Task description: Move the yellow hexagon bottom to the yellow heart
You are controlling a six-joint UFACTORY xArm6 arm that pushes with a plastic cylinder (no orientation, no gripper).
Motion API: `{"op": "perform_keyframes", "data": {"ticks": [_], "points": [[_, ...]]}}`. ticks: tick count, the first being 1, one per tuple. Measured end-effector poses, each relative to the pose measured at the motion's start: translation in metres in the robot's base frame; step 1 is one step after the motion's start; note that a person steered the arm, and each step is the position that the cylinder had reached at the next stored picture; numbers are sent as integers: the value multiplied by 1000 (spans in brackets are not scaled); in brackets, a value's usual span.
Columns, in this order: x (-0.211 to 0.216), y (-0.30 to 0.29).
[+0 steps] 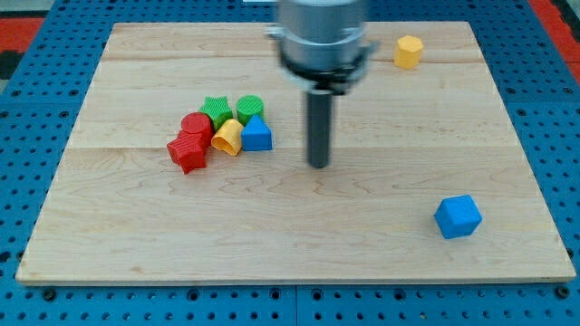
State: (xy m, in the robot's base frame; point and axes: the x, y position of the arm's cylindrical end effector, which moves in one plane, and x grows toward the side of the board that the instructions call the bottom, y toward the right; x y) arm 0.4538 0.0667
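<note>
The yellow hexagon [409, 51] sits near the view's top right of the wooden board. The yellow heart [227, 137] lies left of centre inside a tight cluster of blocks. My tip [318, 164] touches the board near the centre, to the right of the cluster and well below and left of the hexagon. It touches no block.
Around the heart: a red cylinder [195, 124], a red star [188, 150], a green star [216, 109], a green cylinder [250, 108] and a blue triangle [256, 134]. A blue cube [458, 216] sits at the lower right. The board [136, 244] lies on a blue pegboard.
</note>
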Motion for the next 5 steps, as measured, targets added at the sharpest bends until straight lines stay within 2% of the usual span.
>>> {"op": "perform_keyframes", "data": {"ticks": [2, 3, 5], "points": [[-142, 166], [-190, 166], [-178, 28]]}}
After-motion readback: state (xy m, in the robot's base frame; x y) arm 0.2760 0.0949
